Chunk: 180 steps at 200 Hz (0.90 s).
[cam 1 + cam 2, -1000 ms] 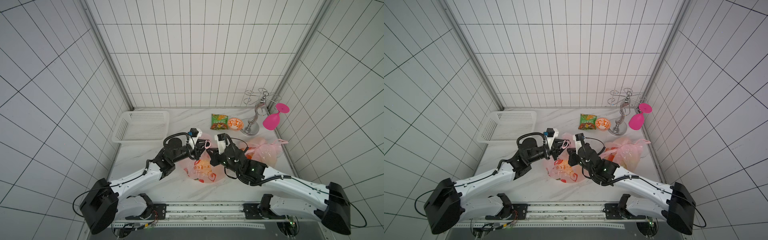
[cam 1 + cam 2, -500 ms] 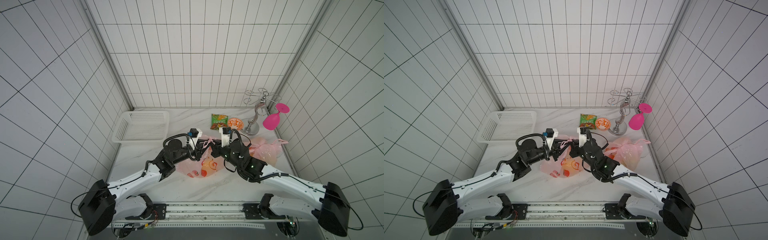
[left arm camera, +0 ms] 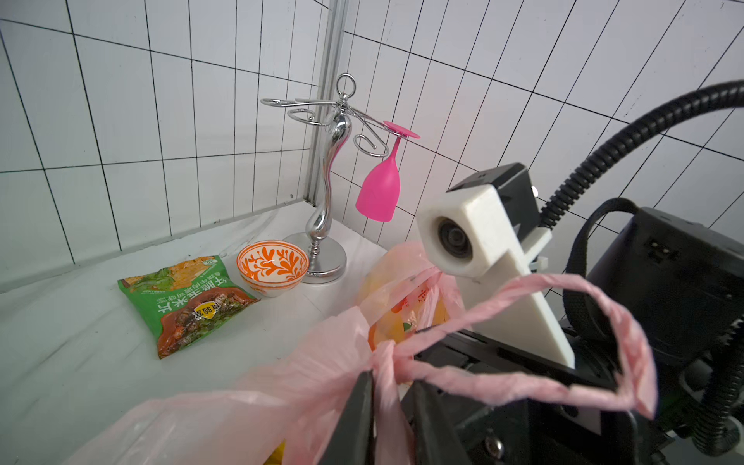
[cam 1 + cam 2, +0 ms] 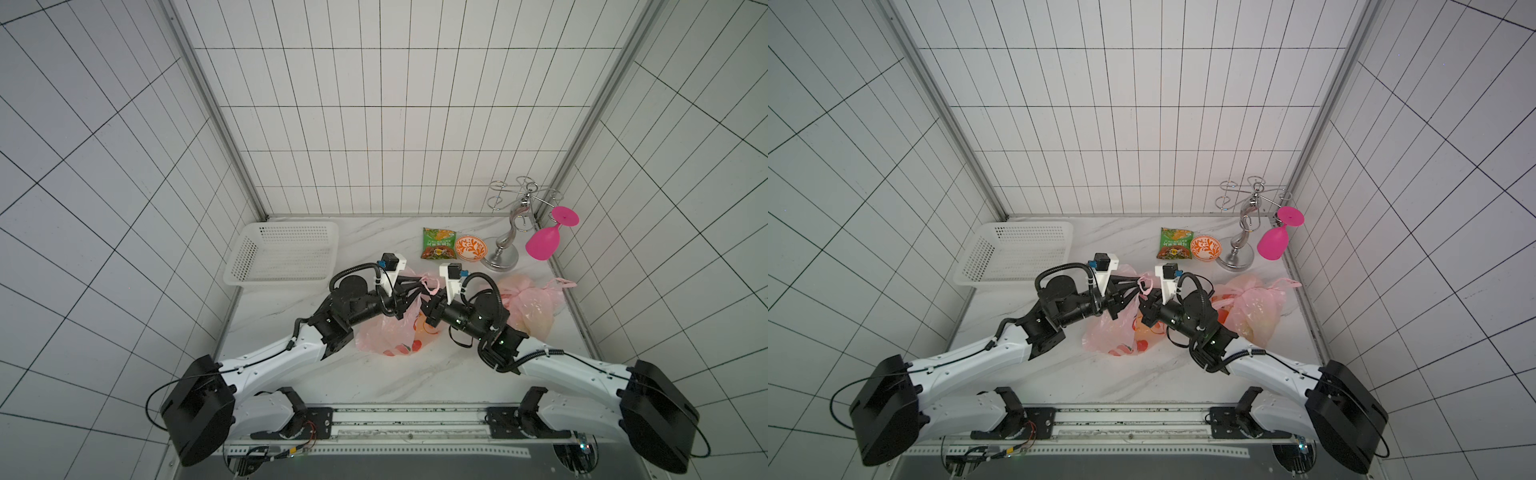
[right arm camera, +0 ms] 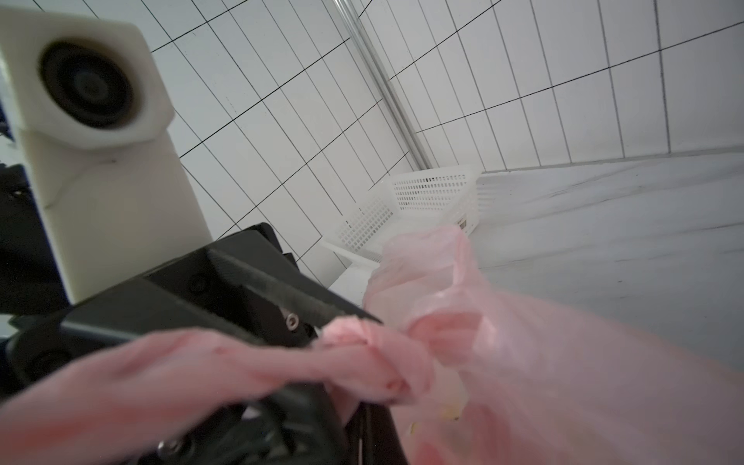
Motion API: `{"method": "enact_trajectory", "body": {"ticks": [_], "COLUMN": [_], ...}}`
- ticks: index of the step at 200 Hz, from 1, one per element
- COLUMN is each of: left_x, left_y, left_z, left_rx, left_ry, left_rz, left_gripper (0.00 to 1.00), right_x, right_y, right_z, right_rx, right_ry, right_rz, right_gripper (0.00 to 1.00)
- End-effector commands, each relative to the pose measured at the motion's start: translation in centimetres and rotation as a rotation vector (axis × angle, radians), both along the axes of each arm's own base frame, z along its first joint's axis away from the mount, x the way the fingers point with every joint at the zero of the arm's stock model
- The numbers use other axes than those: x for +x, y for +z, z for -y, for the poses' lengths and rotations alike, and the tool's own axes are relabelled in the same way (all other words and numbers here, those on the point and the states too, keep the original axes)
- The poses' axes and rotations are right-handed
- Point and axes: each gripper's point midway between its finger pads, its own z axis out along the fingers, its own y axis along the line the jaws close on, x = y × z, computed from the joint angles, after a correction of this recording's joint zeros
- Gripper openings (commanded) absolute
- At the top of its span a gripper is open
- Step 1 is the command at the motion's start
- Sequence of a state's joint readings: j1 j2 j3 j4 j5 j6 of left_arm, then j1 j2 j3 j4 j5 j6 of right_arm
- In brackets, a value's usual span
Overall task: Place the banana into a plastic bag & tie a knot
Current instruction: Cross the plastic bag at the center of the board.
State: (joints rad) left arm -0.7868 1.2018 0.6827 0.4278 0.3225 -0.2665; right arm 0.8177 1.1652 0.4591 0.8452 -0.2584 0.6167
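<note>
- A white-tiled booth with a marbled tabletop (image 4: 395, 386) is seen from above in both top views. Two arms are brought together at its middle.
- A pink plastic bag (image 4: 384, 336) is laid on the tabletop between the arms, with its neck drawn upward. One side of it is covered by the left arm.
- The left gripper (image 3: 392, 380) is set narrow, and a twisted strip of the bag is pinched between its jaws. Only the finger ends are caught at the edge of the left wrist view.
- The right gripper (image 4: 1148, 301) is closed tight on the bag's other handle. In the right wrist view it is blurred and cut off.
- The handles are bunched into a twist (image 5: 374, 370) above the bag's mouth. Whether a finished knot has been formed cannot be told.
- The banana cannot be picked out with certainty. A yellow patch (image 3: 277, 457) is glimpsed through the bag's film, mixed with red and orange print.
- A second pink bag (image 4: 532, 307), filled and with its top gathered into a tail, is laid just beside the right arm and is partly hidden by it.
- A white mesh basket (image 4: 286, 227) is placed at the far left of the tabletop.
- A green snack packet (image 3: 185, 302) and an orange-patterned bowl (image 3: 273, 265) are set side by side near the back wall.
- A chrome glass rack (image 3: 326, 193) is stood just beside the bowl. A pink goblet (image 3: 380, 189) is hung from it upside down.
</note>
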Motion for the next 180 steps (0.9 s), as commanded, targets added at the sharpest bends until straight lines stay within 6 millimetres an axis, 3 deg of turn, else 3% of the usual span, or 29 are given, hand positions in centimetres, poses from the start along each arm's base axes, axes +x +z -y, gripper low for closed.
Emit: {"method": "enact_trajectory", "body": {"ticks": [1, 30, 57, 113, 145, 163, 180], "left_x": [-0.8, -2.1, -3.1, -4.0, -4.2, -2.8, -1.4], "left_y": [-1.8, -2.5, -2.3, -2.7, -0.1, 1.5, 2.2], "left_z": [-0.5, -1.4, -2.6, -5.0, -7.6, -10.0, -10.6], "left_rx": [0.017, 0.032, 0.026, 0.079, 0.016, -0.013, -0.011], "left_ry": [-0.002, -0.018, -0.010, 0.056, 0.152, 0.297, 0.318], "left_rz": [-0.070, -0.102, -0.121, -0.134, -0.089, -0.082, -0.090], "left_gripper": [0.21, 0.30, 0.47, 0.56, 0.56, 0.56, 0.56], "right_x": [-2.5, -2.3, -1.9, -1.4, -1.1, -1.0, -0.9], "right_y": [3.3, 3.4, 2.9, 2.4, 2.1, 1.9, 1.8], "right_z": [0.3, 0.1, -0.3, -0.4, -0.3, -0.4, -0.4], "right_rx": [0.181, 0.193, 0.172, 0.135, 0.114, 0.099, 0.094], "right_ry": [0.106, 0.108, 0.102, 0.079, 0.057, 0.057, 0.052], "right_rz": [0.099, 0.120, 0.127, 0.137, 0.138, 0.138, 0.137], "right_gripper": [0.00, 0.00, 0.00, 0.00, 0.00, 0.00, 0.00]}}
